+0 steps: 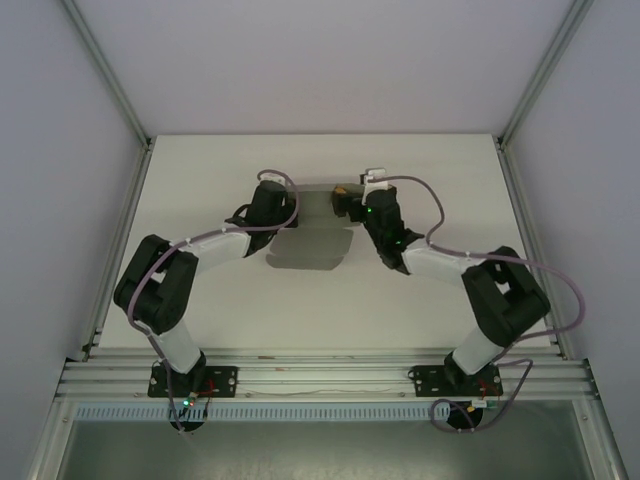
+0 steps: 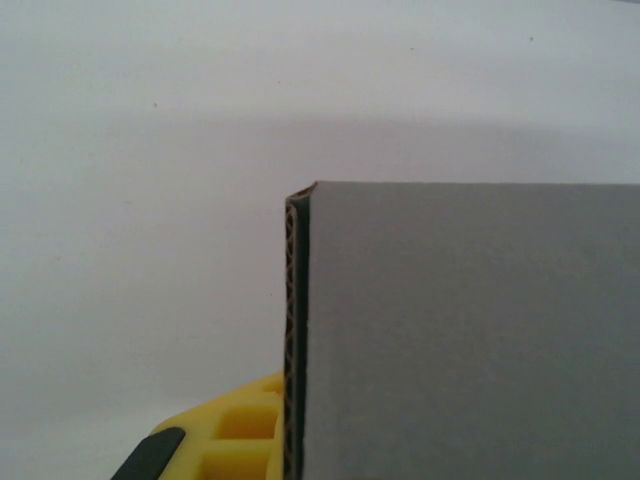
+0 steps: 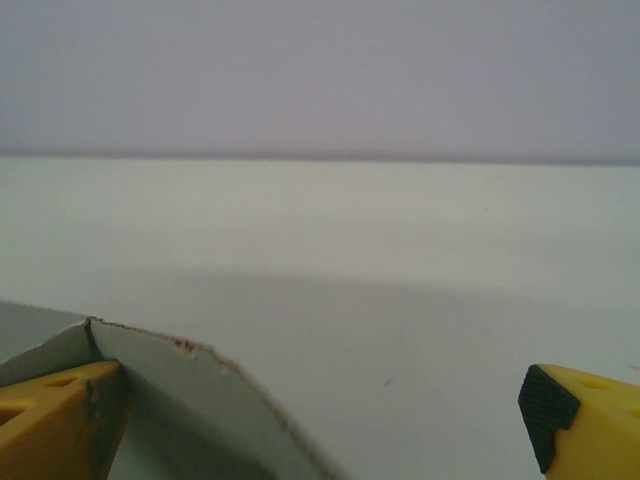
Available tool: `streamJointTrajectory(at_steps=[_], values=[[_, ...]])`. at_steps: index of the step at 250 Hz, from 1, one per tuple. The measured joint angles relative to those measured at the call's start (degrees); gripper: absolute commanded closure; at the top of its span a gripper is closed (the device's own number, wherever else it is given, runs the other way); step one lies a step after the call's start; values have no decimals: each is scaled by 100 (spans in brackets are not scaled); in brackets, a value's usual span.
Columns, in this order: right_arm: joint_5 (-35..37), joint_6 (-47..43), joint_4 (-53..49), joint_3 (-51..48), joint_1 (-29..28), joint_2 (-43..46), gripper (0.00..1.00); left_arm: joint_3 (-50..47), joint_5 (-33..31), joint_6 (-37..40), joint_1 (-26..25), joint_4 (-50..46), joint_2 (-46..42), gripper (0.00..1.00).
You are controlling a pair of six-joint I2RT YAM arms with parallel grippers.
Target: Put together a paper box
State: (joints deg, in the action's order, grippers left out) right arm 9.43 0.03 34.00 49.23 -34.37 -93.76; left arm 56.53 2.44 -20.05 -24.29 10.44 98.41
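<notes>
The paper box (image 1: 312, 245) is grey cardboard lying partly folded on the white table between my two arms. My left gripper (image 1: 284, 212) is at its left side. In the left wrist view a raised grey panel (image 2: 470, 330) covers the right half, its corrugated edge running down the middle. One yellow finger (image 2: 230, 430) presses against that edge and the other finger is hidden behind the panel. My right gripper (image 1: 350, 206) is at the box's far right corner. In the right wrist view it (image 3: 325, 400) stands wide open, with a bent flap (image 3: 190, 400) resting beside its left finger (image 3: 55, 420).
The white table (image 1: 420, 170) stretches back to grey enclosure walls with aluminium posts (image 1: 105, 70) at the corners. A slotted rail (image 1: 320, 378) carries both arm bases along the near edge. Cables loop over both arms.
</notes>
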Motion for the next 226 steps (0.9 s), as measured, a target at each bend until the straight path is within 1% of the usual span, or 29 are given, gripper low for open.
streamJointTrajectory(at_steps=[36,70,95,157,187,226], values=[[612,164,369,122,-98,-321,0,0,-44,-114,2,-59,24,100],[946,251,382,107,-153,-297,0,48,-153,-140,-37,-59,24,100],[1064,306,221,-103,-175,-17,0,85,-262,-153,-79,-61,22,100],[957,409,-1552,-212,-79,1156,0,85,-341,-146,-76,-79,20,100],[800,629,-2317,-269,144,1344,0,85,-341,-133,-57,-79,20,100],[496,876,-2876,-577,422,1373,0,85,-339,-107,-28,-79,17,100]])
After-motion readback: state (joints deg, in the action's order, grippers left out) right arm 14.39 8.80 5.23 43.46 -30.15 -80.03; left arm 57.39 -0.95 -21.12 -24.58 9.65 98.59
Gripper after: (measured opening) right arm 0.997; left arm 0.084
